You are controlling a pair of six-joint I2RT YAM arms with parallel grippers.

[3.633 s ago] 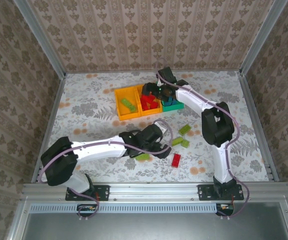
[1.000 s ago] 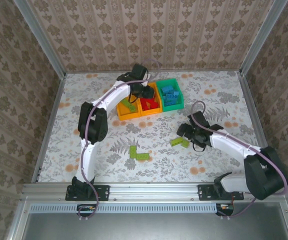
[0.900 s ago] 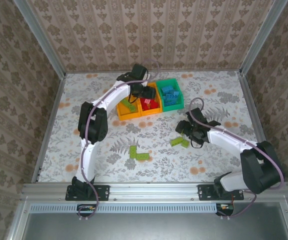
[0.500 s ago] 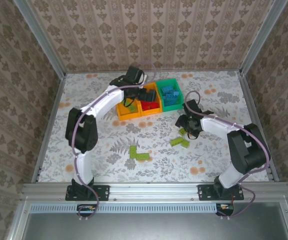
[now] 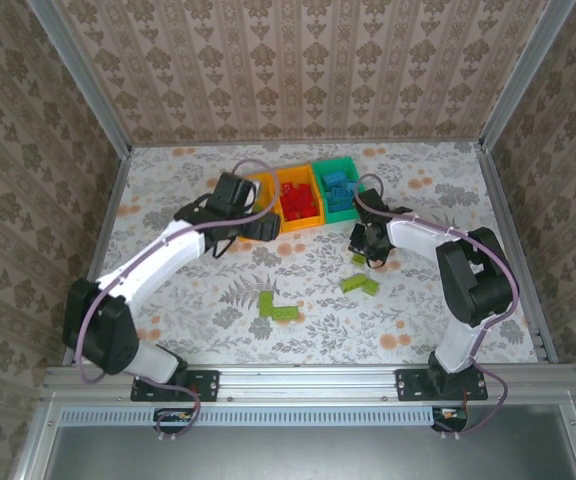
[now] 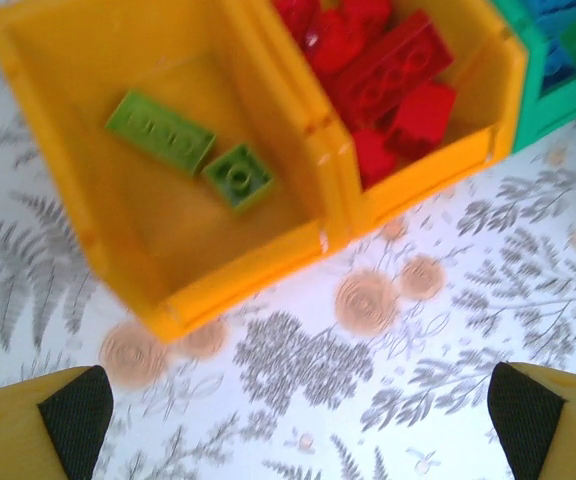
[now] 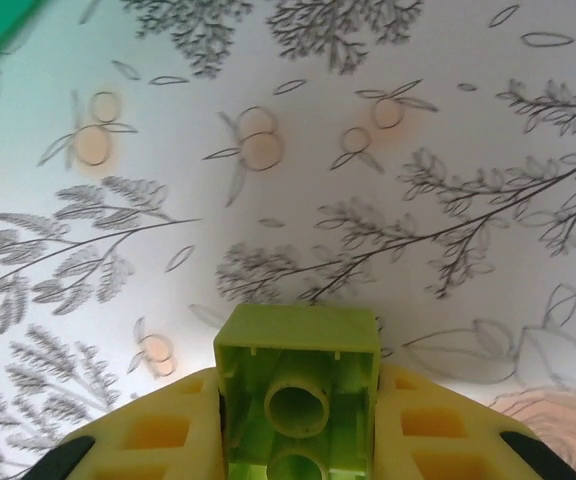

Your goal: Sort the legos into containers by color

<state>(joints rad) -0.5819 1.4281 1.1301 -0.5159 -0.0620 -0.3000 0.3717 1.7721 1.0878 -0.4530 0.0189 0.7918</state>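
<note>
Pickup done: right hand point(image 7: 298, 435) grips lime brick point(image 7: 298, 350) over table point(image 7: 418, 150), just nearside of green bin point(image 5: 346, 213). Left hand point(image 6: 298, 420) wide, empty, over left yellow bin point(image 6: 238, 280) at table's far edge, holding limes point(image 6: 158, 133). Next: carry brick there, release.

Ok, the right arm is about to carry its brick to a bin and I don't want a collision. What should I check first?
1. Grip: the right gripper is shut on the lime green brick. Ok.
2. Brick lifted off the table: cannot tell.
3. Target: the left orange-yellow bin holds two green bricks and has room. Ok.
4. Path: the open left gripper hangs just in front of that bin, so a clash seems possible. Not ok.
5. Other bins: red bricks in the middle bin, blue bricks in the green bin. Ok.
</note>
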